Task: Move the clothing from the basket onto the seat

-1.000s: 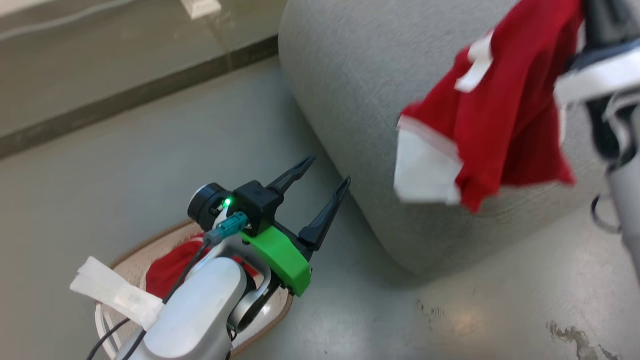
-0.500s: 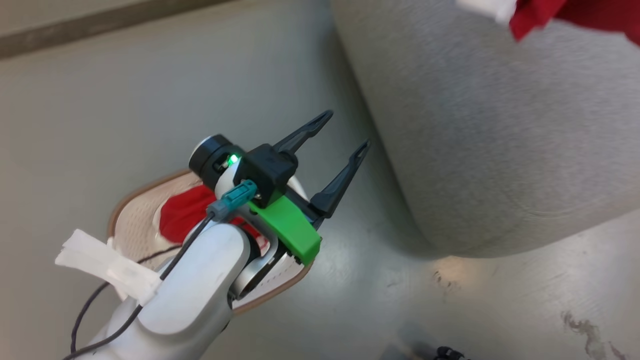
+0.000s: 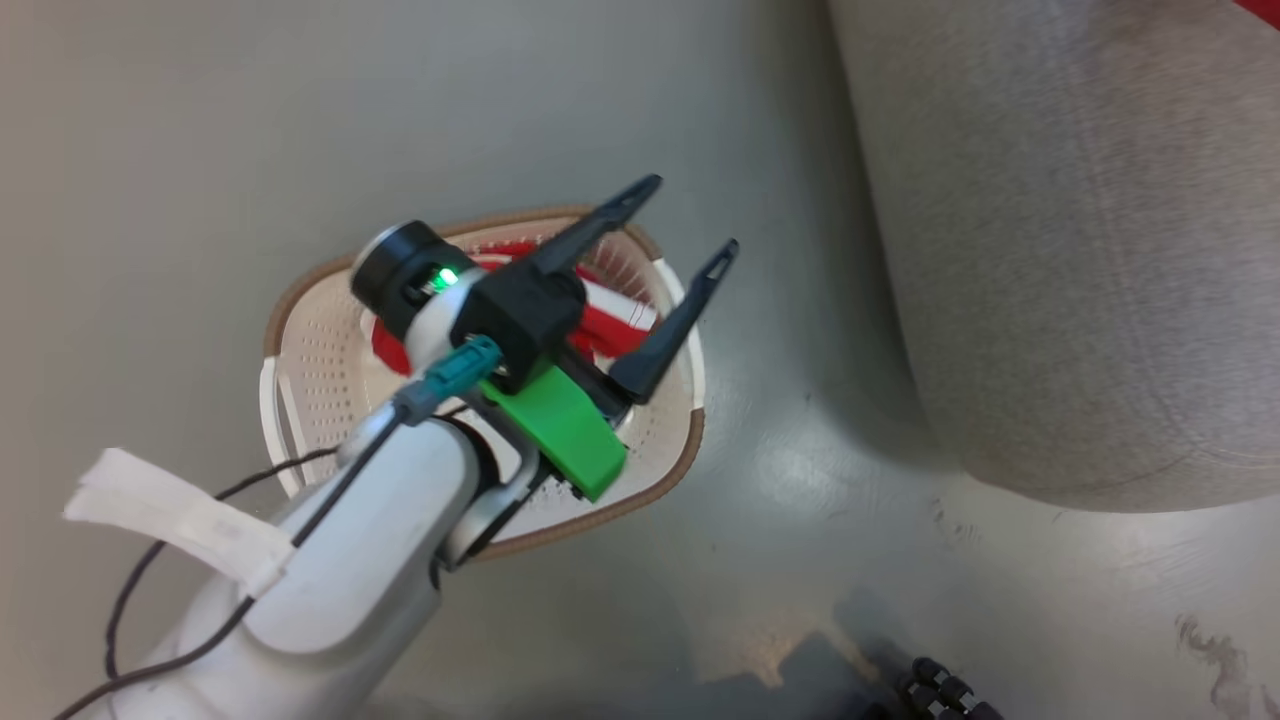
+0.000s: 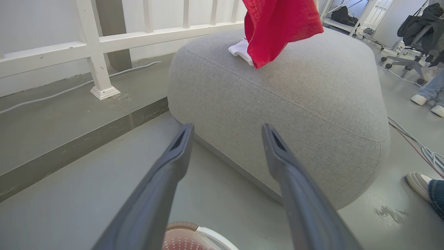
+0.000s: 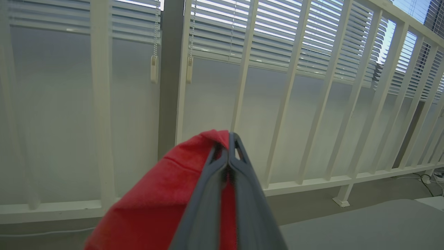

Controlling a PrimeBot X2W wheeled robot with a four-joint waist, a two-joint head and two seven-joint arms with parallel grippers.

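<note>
Our right gripper (image 5: pixel 229 138) clamps a soft red garment (image 4: pixel 279 26) above the large grey fabric seat (image 4: pixel 298 111). Our left gripper (image 3: pixel 694 214), fingers apart, hovers over the cream perforated basket (image 3: pixel 318 350) holding more red clothing (image 3: pixel 612 322).

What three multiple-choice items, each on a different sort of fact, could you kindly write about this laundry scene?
1. Where is the left pincer?
A. above the cream-white perforated plastic basket
B. inside a drawer
C. under a table

2. What colour is the soft fabric garment hanging over the large grey upholstered seat?
A. blue
B. bright red with white
C. yellow

3. How is the right pincer?
A. wide open
B. shut on the garment
C. shut on nothing

Answers: 1 A, the head view shows it spread over the basket; 2 B, the left wrist view shows red cloth with a white part; 3 B, the right wrist view shows red cloth pinched in it.
</note>
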